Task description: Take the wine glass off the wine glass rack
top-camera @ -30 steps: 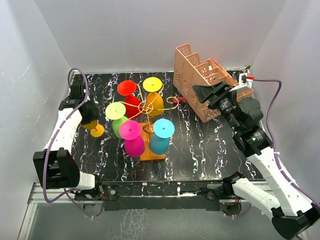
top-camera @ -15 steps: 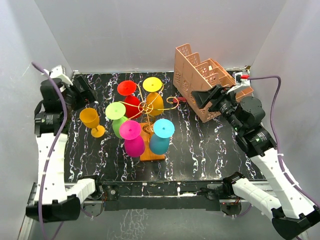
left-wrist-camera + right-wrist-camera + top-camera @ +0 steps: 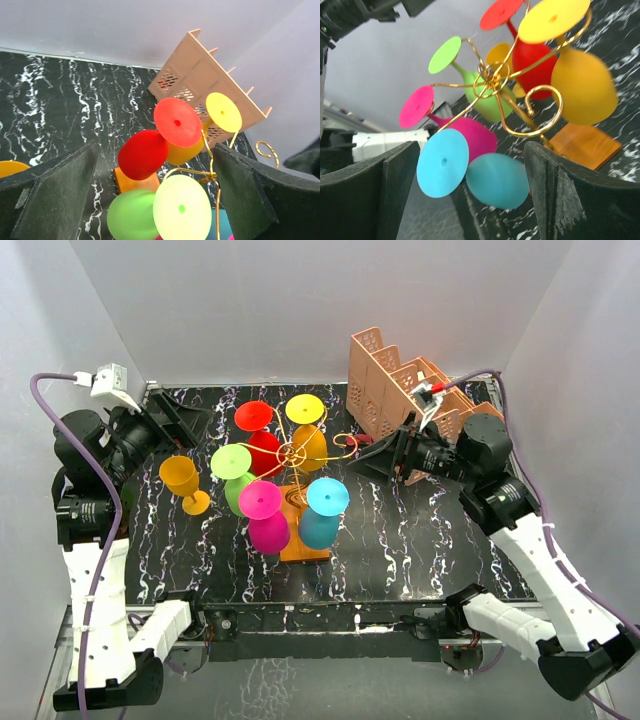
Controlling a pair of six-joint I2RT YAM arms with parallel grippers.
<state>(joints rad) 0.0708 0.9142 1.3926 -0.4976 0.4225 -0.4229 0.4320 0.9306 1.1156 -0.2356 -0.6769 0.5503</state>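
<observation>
Hanging foot-up, bowl-down on the rack (image 3: pixel 292 452), the cyan glass (image 3: pixel 320 525) and pink glass (image 3: pixel 268 532) are nearest; others hang behind. An orange glass (image 3: pixel 183 483) stands upright on the table (image 3: pixel 400 540), left of the rack and apart from it. The right gripper (image 3: pixel 360 462), fingers spread, points left at the rack's empty scroll (image 3: pixel 347 443). It is nearer the rack than the left gripper (image 3: pixel 195 418), also spread, by the orange glass. I judge the cyan glass, slanting rightward, the likeliest pick. No writing is legible.
</observation>
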